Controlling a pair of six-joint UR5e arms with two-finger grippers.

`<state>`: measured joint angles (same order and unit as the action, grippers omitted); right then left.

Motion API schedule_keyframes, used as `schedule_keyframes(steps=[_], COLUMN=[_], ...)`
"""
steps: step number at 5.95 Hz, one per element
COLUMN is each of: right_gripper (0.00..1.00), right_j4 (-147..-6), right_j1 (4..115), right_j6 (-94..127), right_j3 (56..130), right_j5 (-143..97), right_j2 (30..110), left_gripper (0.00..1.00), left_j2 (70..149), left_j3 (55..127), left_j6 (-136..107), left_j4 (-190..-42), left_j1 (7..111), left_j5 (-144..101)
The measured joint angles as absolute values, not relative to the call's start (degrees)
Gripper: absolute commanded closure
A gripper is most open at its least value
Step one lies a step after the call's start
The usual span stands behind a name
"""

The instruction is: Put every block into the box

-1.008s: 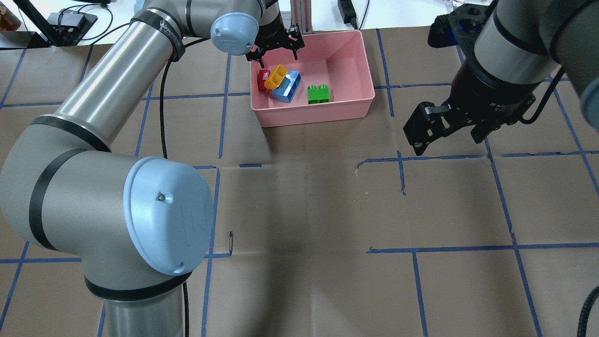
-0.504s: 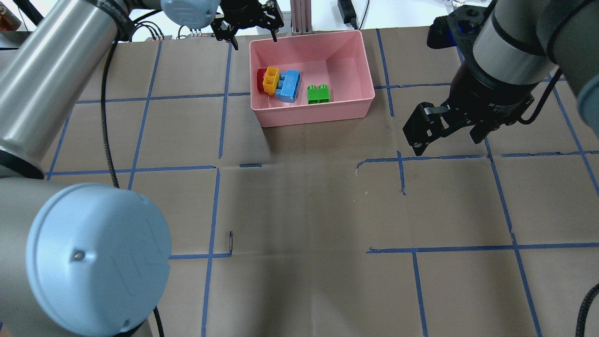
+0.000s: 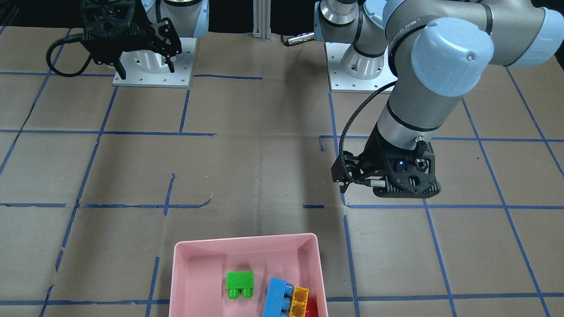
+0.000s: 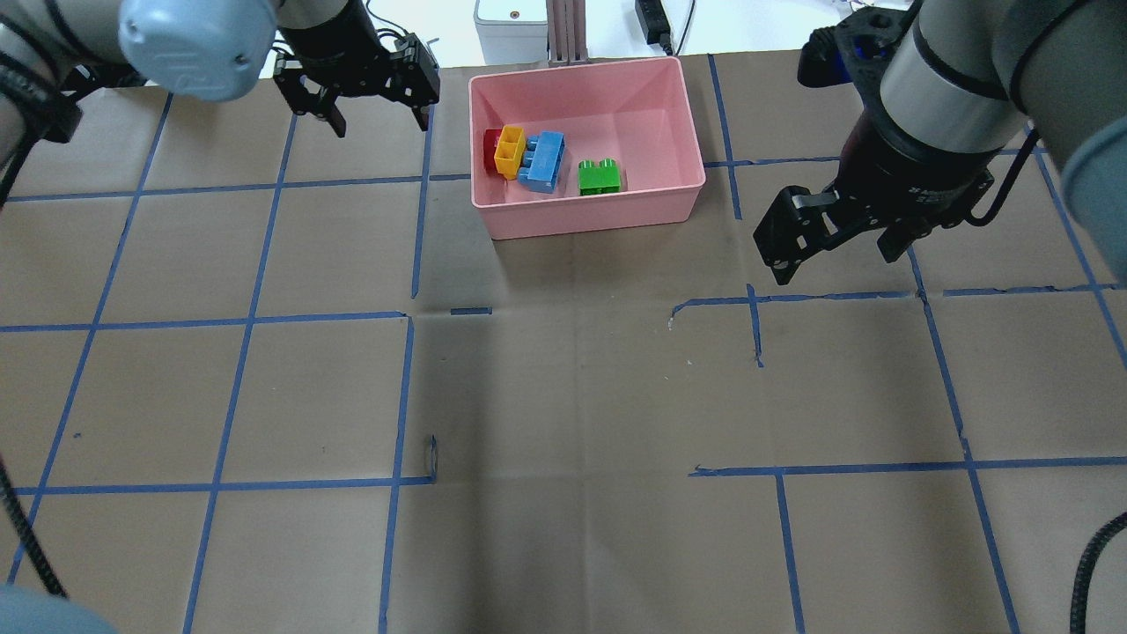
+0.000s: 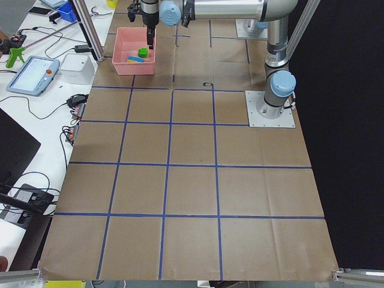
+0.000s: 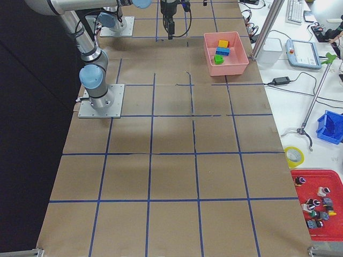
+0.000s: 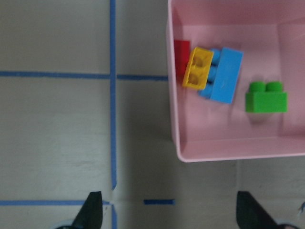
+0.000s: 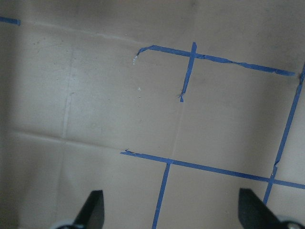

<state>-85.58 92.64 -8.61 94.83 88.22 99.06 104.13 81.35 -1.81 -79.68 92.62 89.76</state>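
Beside the pink box, on its left-hand side over brown paper gridded with blue tape, the left gripper hangs with its jaws spread wide and nothing between them; the right gripper, equally wide and equally empty, hangs over the paper well off the box's other side, touching nothing. All four blocks lie inside the box: the red brick against the left wall, the yellow brick just beside it, the blue brick next, the green brick apart from the cluster. From the left wrist camera the yellow brick shows two square hollows turned upward and overlaps the blue brick's studs, detail too small to read from the side cameras; the right wrist camera takes in only paper and tape between its two fingertips; the front-facing camera crops the box's near edge, cutting off part of the cluster.
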Motion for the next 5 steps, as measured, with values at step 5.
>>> schedule_keyframes(steps=[5], right_gripper=[0.0], right_j4=[-86.0], right_j1=[92.7], right_j6=[-8.0], right_j3=[94.8], right_j5=[88.3], right_j2=[97.9], left_gripper=[0.01], left_j2=[90.4], left_j3=[91.2], left_j6=[0.2], left_j4=[-81.2], left_j1=[90.2], left_j5=[91.1])
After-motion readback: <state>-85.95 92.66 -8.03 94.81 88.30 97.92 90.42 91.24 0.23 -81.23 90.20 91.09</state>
